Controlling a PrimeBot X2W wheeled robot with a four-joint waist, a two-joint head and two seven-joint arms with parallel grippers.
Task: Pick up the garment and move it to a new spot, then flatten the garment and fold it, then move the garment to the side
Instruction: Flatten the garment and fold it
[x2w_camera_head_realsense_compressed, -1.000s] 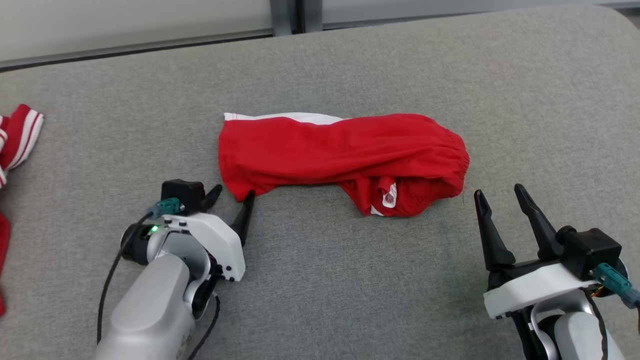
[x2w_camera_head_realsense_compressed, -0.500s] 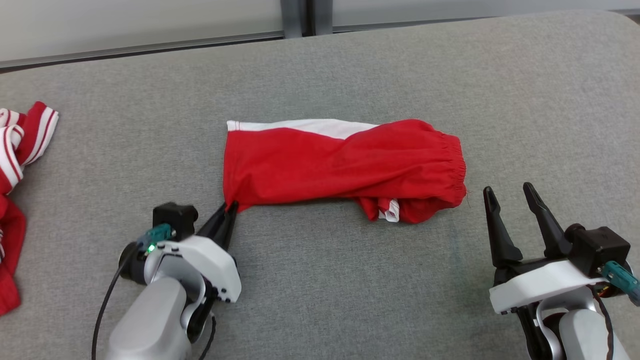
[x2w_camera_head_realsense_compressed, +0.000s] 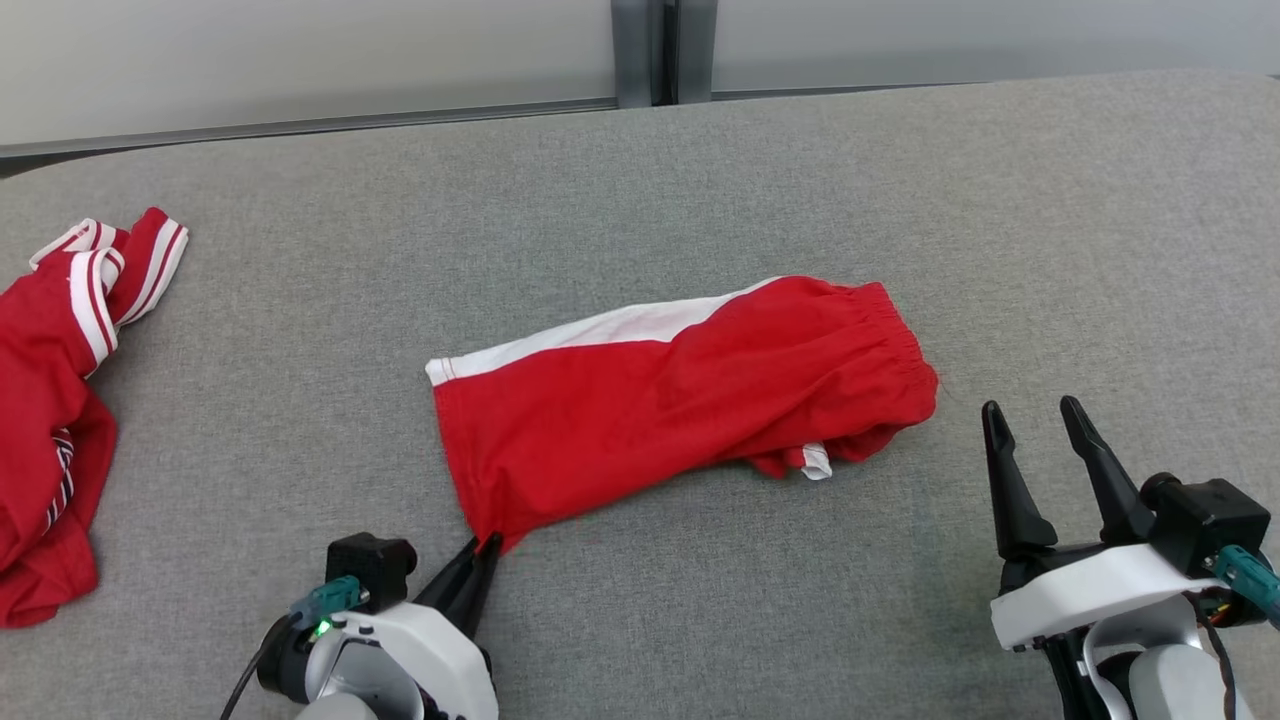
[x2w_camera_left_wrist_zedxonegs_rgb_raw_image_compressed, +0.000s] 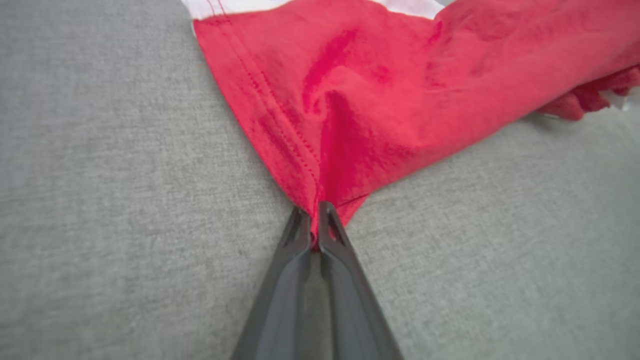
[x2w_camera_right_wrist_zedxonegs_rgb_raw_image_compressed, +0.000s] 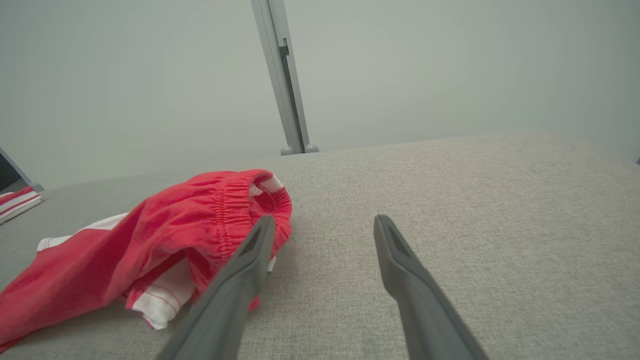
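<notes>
The garment (x2w_camera_head_realsense_compressed: 680, 390) is a pair of red shorts with a white side stripe, lying across the middle of the grey padded table (x2w_camera_head_realsense_compressed: 900, 200). My left gripper (x2w_camera_head_realsense_compressed: 483, 548) is shut on its near left hem corner, and the cloth (x2w_camera_left_wrist_zedxonegs_rgb_raw_image_compressed: 380, 100) is drawn to a point between the fingertips. The left wrist view shows that pinch as my left gripper (x2w_camera_left_wrist_zedxonegs_rgb_raw_image_compressed: 314, 209) bites the red hem. My right gripper (x2w_camera_head_realsense_compressed: 1035, 415) stands open just right of the elastic waistband, holding nothing. From the right wrist, the waistband (x2w_camera_right_wrist_zedxonegs_rgb_raw_image_compressed: 235, 200) lies left of my right gripper (x2w_camera_right_wrist_zedxonegs_rgb_raw_image_compressed: 322, 222).
A second red garment with white stripes (x2w_camera_head_realsense_compressed: 60, 400) lies bunched at the table's left edge. A pale wall with a grey metal post (x2w_camera_head_realsense_compressed: 650, 50) runs behind the table's far edge.
My left gripper shut on the hem corner and pulled it toward me, dragging the shorts askew. The head camera also shifted, so more of the left garment shows. The right gripper stayed open.
</notes>
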